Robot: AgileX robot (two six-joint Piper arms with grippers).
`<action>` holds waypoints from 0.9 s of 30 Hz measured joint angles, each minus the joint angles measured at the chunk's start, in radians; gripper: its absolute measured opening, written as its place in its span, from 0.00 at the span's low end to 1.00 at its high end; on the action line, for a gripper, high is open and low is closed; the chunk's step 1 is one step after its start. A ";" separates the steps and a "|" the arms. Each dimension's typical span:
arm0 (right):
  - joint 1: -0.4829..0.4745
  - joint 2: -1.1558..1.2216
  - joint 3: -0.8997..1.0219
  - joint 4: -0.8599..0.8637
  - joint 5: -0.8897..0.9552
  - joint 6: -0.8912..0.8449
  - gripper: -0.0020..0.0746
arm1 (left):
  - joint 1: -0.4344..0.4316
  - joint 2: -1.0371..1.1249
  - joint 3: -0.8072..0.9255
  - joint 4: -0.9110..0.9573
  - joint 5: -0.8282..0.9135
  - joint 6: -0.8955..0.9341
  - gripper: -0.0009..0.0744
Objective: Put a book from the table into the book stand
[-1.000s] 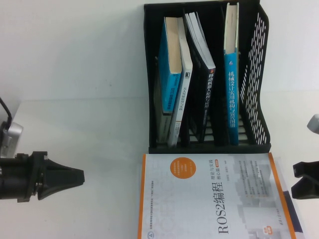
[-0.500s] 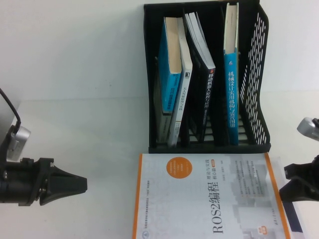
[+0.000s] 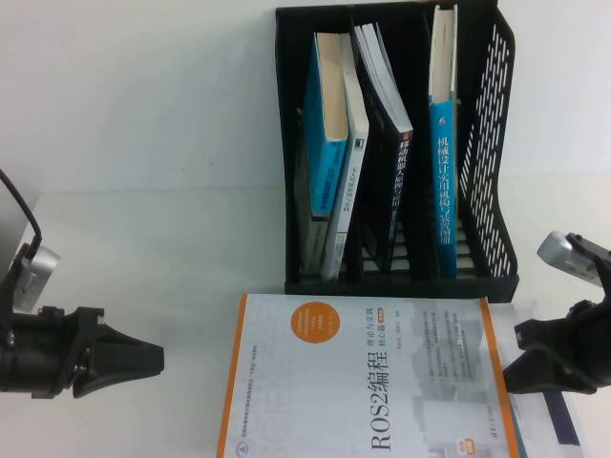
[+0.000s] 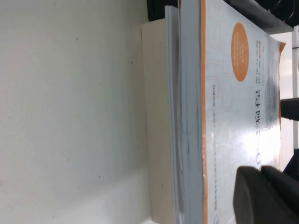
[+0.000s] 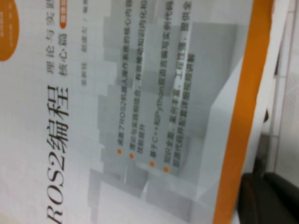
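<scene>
While book point(image 3: 368, 382) lies flat, right gripper point(image 3: 520, 367) touches edge; left gripper point(image 3: 153, 358) apart.

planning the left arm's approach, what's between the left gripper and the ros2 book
Nothing: in the high view only bare white table separates the left gripper from the ROS2 book. The right gripper sits at the book's opposite edge.

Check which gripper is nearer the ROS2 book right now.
Right. The right gripper is at the ROS2 book's right edge, against its orange border. The left gripper sits off the book's left side, with bare table between them.
</scene>
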 joint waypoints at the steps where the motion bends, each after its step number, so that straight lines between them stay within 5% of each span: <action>1: 0.000 0.000 0.000 0.002 0.000 -0.004 0.02 | 0.000 0.000 0.000 0.002 0.000 0.000 0.01; 27: 0.000 0.102 -0.126 -0.137 -0.004 0.137 0.02 | 0.000 0.000 0.000 0.010 0.000 -0.023 0.01</action>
